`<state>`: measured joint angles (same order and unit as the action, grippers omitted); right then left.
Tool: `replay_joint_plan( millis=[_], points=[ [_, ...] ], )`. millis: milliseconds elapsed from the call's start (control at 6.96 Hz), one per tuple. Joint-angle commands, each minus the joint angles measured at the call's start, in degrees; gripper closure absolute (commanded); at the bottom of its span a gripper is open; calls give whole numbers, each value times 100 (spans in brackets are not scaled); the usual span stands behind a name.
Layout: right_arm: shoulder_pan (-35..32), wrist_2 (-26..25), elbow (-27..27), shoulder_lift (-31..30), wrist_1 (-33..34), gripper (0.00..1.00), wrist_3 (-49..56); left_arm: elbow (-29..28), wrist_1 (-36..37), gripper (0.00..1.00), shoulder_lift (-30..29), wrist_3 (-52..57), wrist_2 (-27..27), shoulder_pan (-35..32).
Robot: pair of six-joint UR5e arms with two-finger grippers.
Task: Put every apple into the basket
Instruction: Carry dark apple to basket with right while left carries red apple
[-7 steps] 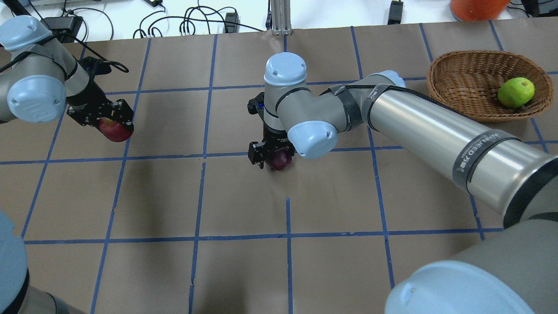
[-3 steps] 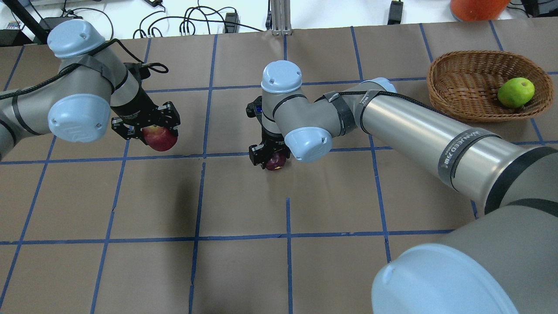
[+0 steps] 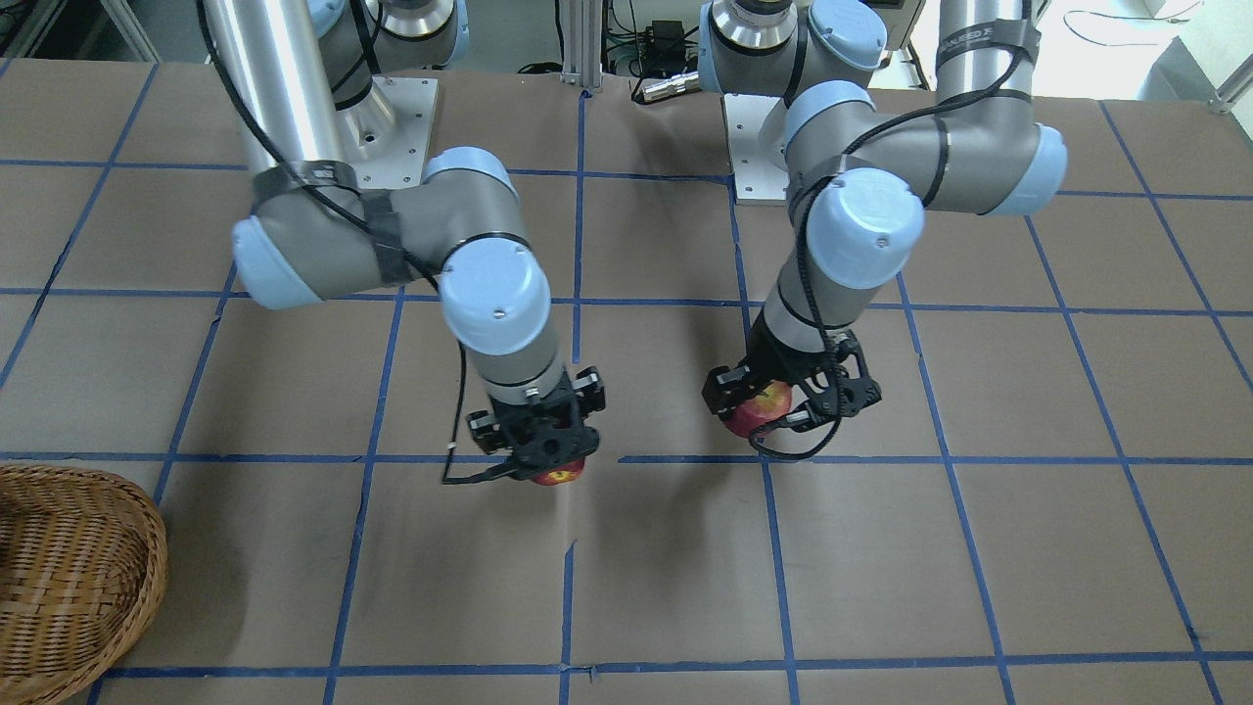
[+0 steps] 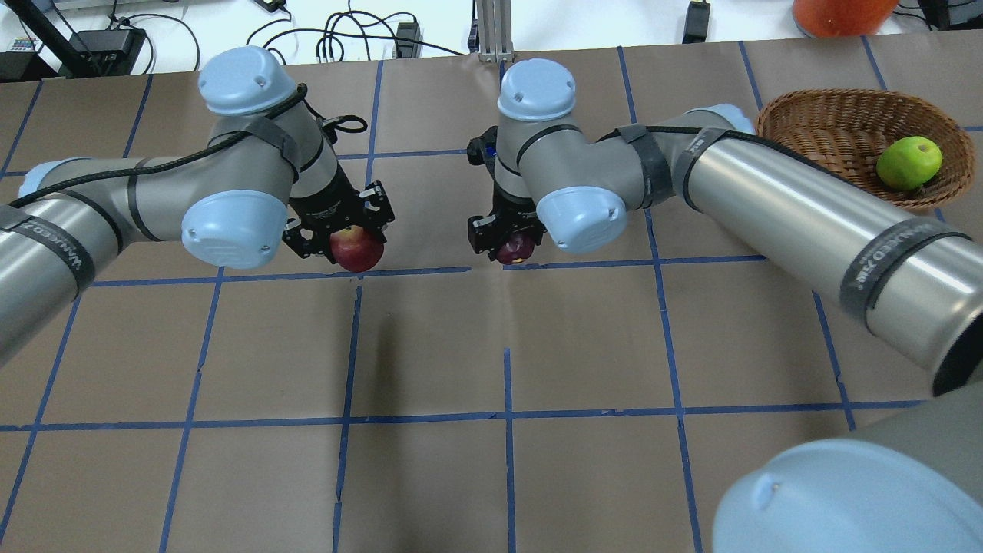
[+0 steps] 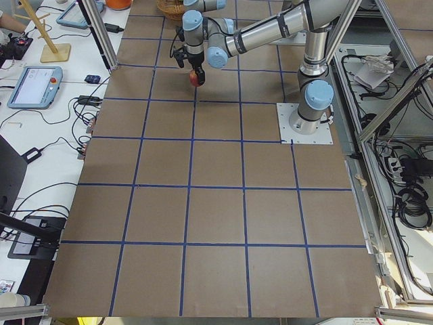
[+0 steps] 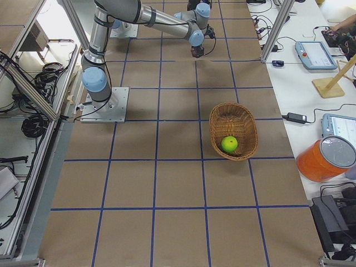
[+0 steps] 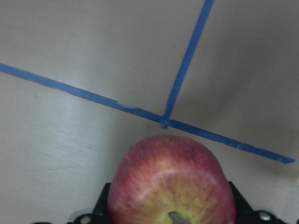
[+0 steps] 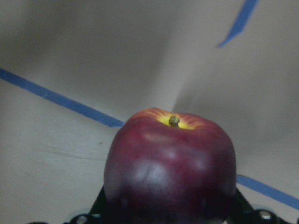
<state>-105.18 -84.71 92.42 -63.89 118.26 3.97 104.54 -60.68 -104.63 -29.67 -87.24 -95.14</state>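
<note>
Overhead exterior: red apple (image 4: 357, 250), clamped in left jaws, and maroon apple (image 4: 516, 248), clamped in right jaws, have travelled rightward.

Clearance, tools to basket.
Left tool (image 4: 344, 233) with red apple (image 4: 357, 250) and right tool (image 4: 508, 240) with maroon apple (image 4: 516, 247) hang side by side over the mid-tabletop (image 4: 584, 346), an open gap between them. In the overhead view, the right arm (image 4: 806, 223) crosses the basket (image 4: 837, 95) at its left rim. Green apple (image 4: 909, 162) fills the basket's right end; left end is bare wicker.
</note>
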Motion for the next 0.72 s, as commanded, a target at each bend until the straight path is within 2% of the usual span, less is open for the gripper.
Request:
replay_joint_plan(
  millis=[0, 287, 431, 575],
  points=[
    [1598, -266, -84, -632, -784, 100, 600, -82, 922, 58, -581, -1656, 14, -958],
    [2866, -301, -311, -608, -814, 100, 1409, -100, 1846, 52, -1284, -2647, 14, -1471],
    [3141, -501, -513, -521, -753, 100, 1779, -109, 2232, 52, -1531, -2893, 23, -1542],
    [3318, -816, -802, -259, -735, 100, 1991, -144, 2384, 1, -1638, -3070, 249, -1586]
  ],
)
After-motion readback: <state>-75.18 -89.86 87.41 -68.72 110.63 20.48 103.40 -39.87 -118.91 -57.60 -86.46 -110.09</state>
